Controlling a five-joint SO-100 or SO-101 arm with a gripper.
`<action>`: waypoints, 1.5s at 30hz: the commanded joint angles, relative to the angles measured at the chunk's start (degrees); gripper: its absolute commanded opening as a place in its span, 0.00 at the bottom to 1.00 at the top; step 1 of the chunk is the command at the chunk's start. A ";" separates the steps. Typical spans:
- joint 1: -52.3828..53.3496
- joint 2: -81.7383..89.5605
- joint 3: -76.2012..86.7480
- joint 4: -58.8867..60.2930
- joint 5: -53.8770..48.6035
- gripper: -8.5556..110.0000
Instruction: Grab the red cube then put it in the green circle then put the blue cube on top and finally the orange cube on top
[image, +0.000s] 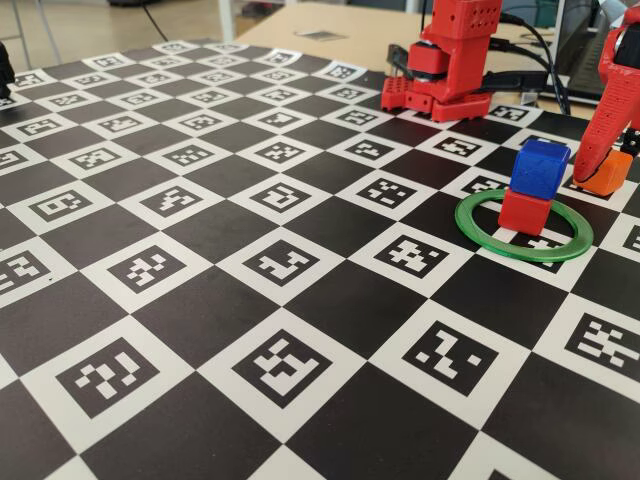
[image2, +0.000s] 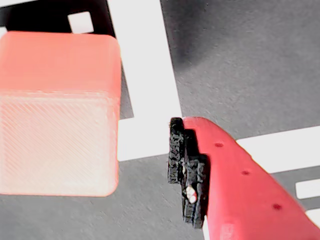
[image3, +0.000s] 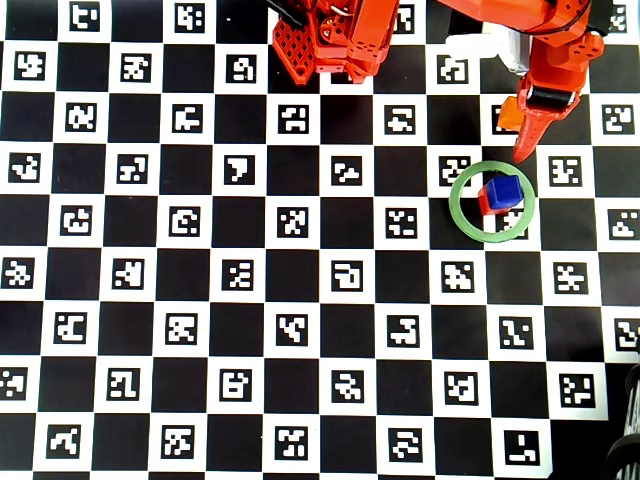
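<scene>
**Two cubes stacked in the ring, gripper beside the orange one**

From my remote screen I see the red cube (image: 524, 211) standing inside the green circle (image: 476, 232), and the blue cube (image: 539, 167) sits on top of it, turned a little. In the overhead view this stack (image3: 500, 191) is in the ring (image3: 461, 216), slightly toward 12 o'clock of its centre.

The orange cube (image: 607, 172) lies on the checkered board (image: 300, 330), outside the ring at about 1 o'clock from the stack in the overhead view. The gripper (image: 587, 170) is down beside it. In the wrist view one red finger with a black pad (image2: 187, 170) is at 3 o'clock of the cube (image2: 57, 112), with a clear gap between them. I see the jaws apart and holding nothing.
</scene>
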 joint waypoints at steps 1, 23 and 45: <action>0.26 0.88 -4.04 -1.05 0.88 0.47; 2.37 0.88 -0.26 -5.89 -0.70 0.38; 2.46 -1.41 1.58 -7.03 -4.04 0.35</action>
